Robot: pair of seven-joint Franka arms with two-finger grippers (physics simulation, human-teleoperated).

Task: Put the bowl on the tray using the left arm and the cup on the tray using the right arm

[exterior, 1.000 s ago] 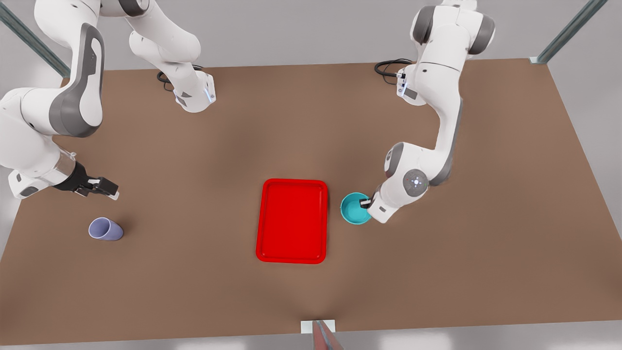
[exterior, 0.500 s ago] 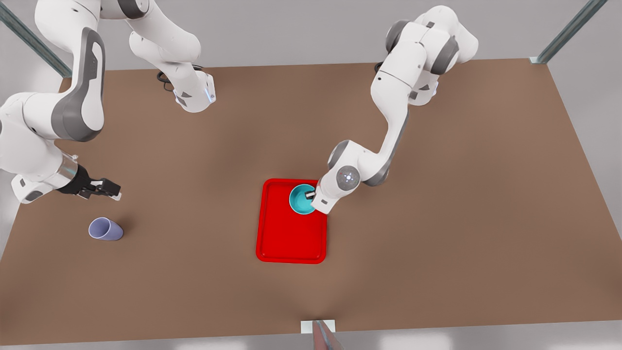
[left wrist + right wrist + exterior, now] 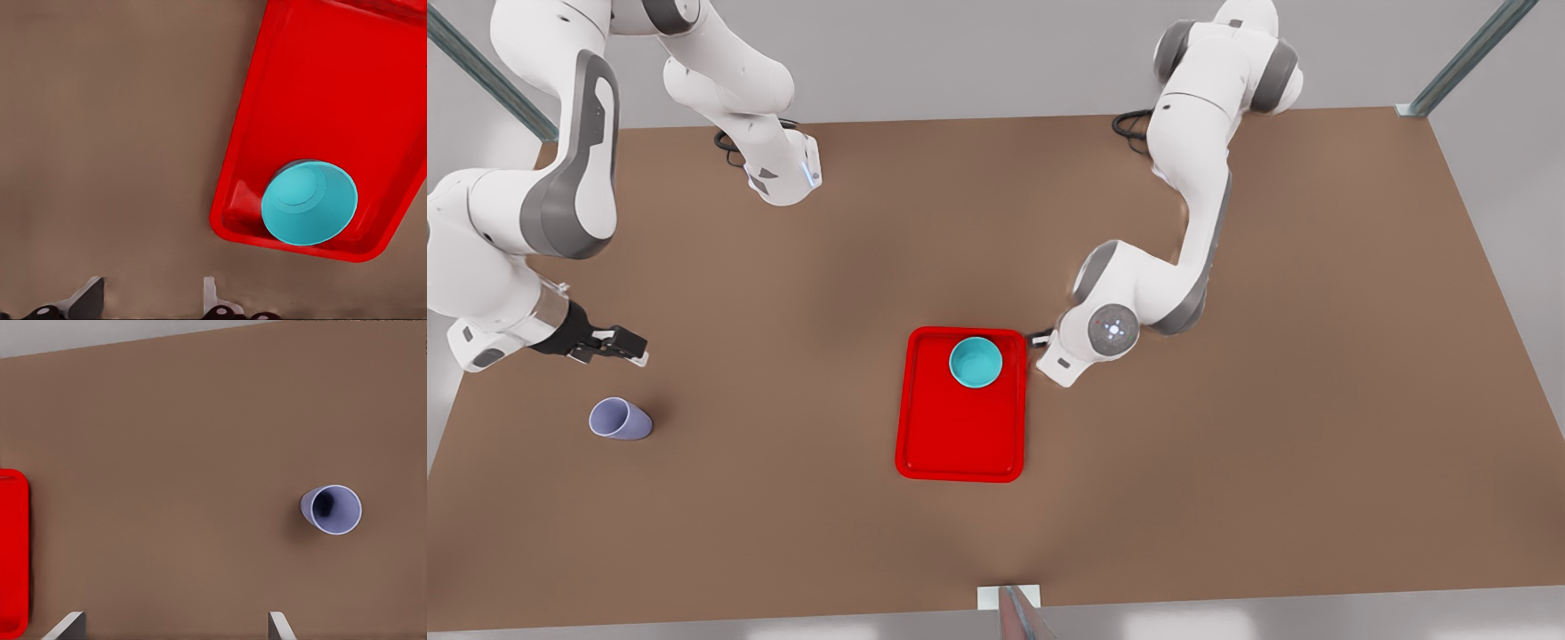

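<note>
The bowl (image 3: 975,363) sits upright on the tray (image 3: 960,444), in the corner nearest the left gripper (image 3: 1039,339), which hangs just off the tray's rim at the front view's right. In the left wrist view its two fingertips (image 3: 87,297) stand apart with bare counter (image 3: 100,133) between them: jaws spread, gripping nothing. So the bowl's half looks done.

Now the cup (image 3: 620,419). It stands on the counter far out at the front view's left, well apart from the tray, mouth up. The right gripper (image 3: 609,342) hovers near it, jaws wide and empty, both fingertips (image 3: 67,625) showing in the right wrist view.

How will it handle? I'd judge it light, rigid and smooth-walled, so likely slippery, and the taper means a pinch low down could squeeze it upward. Best bet: jaws straddling the wall near the rim, or one finger inside and one outside.

Hard to make out: the cup's inside is dark, so its depth and wall thickness stay unknown. The left gripper is largely masked by its own wrist in the front view, and both wrist views cut the fingers off at the frame edge.
</note>
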